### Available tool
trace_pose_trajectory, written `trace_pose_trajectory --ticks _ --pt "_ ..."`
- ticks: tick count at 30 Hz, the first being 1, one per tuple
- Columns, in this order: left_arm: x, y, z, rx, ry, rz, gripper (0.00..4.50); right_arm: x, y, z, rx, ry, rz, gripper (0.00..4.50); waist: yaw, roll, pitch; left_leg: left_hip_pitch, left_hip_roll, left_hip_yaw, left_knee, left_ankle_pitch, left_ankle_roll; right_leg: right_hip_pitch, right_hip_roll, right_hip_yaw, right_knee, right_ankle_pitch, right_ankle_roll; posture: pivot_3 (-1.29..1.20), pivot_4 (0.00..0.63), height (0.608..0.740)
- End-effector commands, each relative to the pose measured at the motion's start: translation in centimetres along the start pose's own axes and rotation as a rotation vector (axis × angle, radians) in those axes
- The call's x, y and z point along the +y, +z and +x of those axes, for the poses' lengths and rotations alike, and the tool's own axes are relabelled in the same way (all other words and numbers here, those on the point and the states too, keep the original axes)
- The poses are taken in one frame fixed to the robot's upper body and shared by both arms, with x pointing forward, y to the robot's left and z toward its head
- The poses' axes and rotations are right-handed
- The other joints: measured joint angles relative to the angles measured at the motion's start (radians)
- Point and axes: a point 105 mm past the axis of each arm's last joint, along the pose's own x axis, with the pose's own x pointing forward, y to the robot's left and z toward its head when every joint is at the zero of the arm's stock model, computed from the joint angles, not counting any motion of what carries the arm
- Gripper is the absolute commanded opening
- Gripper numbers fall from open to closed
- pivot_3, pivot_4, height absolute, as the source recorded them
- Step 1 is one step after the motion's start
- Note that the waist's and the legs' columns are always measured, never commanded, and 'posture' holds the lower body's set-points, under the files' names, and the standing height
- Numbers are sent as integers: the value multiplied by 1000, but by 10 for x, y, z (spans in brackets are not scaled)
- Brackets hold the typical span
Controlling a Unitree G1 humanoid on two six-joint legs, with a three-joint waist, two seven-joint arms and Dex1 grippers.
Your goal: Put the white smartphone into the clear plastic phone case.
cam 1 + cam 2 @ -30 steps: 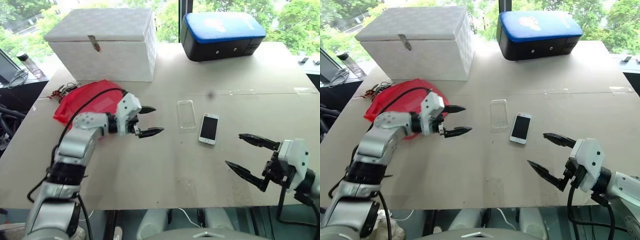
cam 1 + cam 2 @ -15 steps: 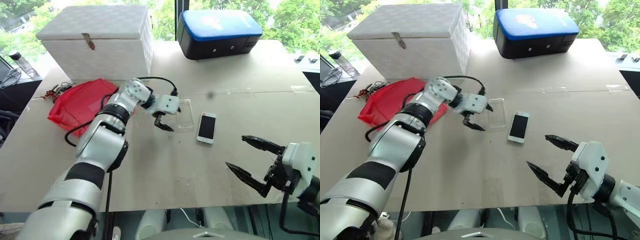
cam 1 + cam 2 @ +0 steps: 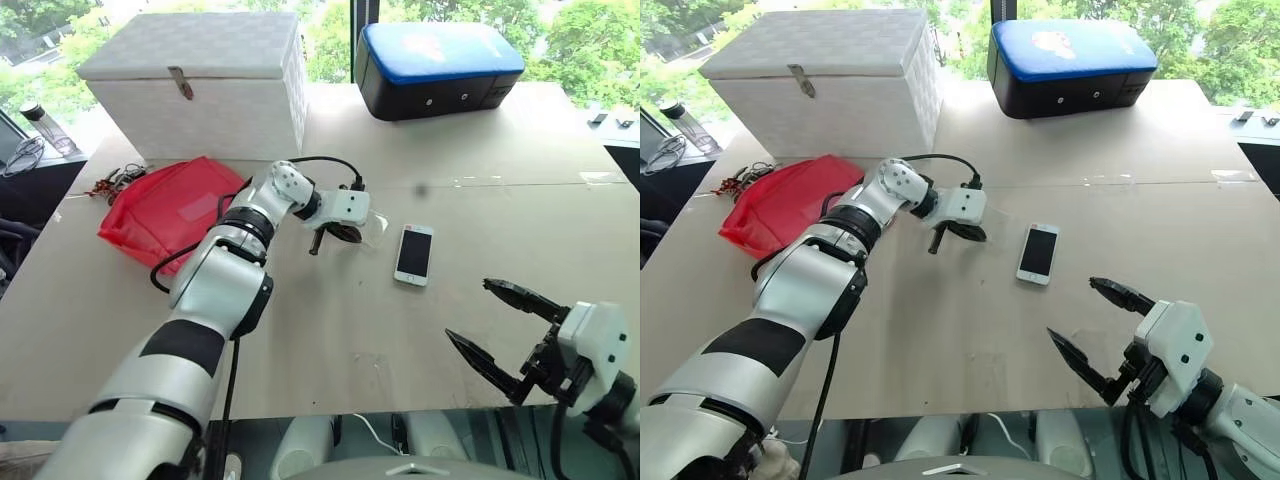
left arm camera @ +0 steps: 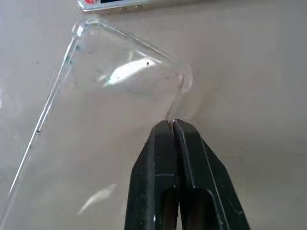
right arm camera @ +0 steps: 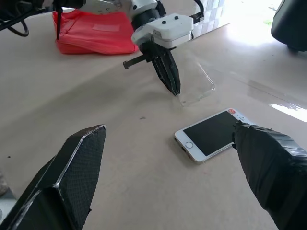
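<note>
Left gripper (image 5: 174,89) fingers pressed together, pinching the near edge of the clear case (image 5: 197,84), tilted off the table (image 3: 330,330). White phone (image 3: 414,254) lies flat just beside the case. Right gripper (image 3: 497,329) spread wide, nearer than the phone.

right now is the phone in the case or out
Out: the white smartphone lies bare on the table, beside the clear plastic phone case.

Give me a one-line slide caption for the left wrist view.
Left end effector shut on the near edge of the clear plastic phone case, white smartphone just beyond.
</note>
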Motion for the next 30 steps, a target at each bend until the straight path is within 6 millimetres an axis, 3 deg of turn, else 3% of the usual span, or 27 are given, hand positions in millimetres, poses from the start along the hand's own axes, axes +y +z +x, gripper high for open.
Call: trace_pose_trajectory --ticks 1,7,12,17,22,25,30 --pt "3 15 -9 -109 -31 -127 39 6 11 4 -42 27 -24 4500 0 0 0 0 0 0 0 0 0 0 0 -1 0 0 0 0 150 740" --pt "-4 19 -20 -144 -107 -254 39 4 12 12 -43 69 -33 4500 -10 0 0 -1 0 -1 0 0 0 0 0 -1 0 0 0 0 150 740" --pt "-34 -12 -8 -6 -43 -289 39 -2 7 17 -17 83 -37 4500 -28 1 -1 1 1 -1 -1 0 0 0 -1 3 0 0 0 0 150 740" --pt "-54 7 14 -98 6 -344 39 -10 0 27 10 40 39 4500 -5 3 -2 0 1 -4 0 0 0 1 -5 5 -1 0 0 0 150 740" --pt "-67 20 19 -118 -13 -331 39 -19 -8 38 35 -10 109 4500 13 3 -2 0 0 -4 0 0 0 1 -5 4 -1 0 0 0 150 740" --pt "-66 25 12 -155 19 -374 846 -35 -18 46 83 -89 109 4500 9 3 -2 0 0 -4 0 0 0 0 -5 5 -1 0 0 0 150 740" --pt "-66 38 -6 -264 71 -408 3386 -38 -33 75 131 -99 107 4500 1 4 -2 0 1 -3 -1 0 0 -1 -5 5 0 0 0 0 150 740"
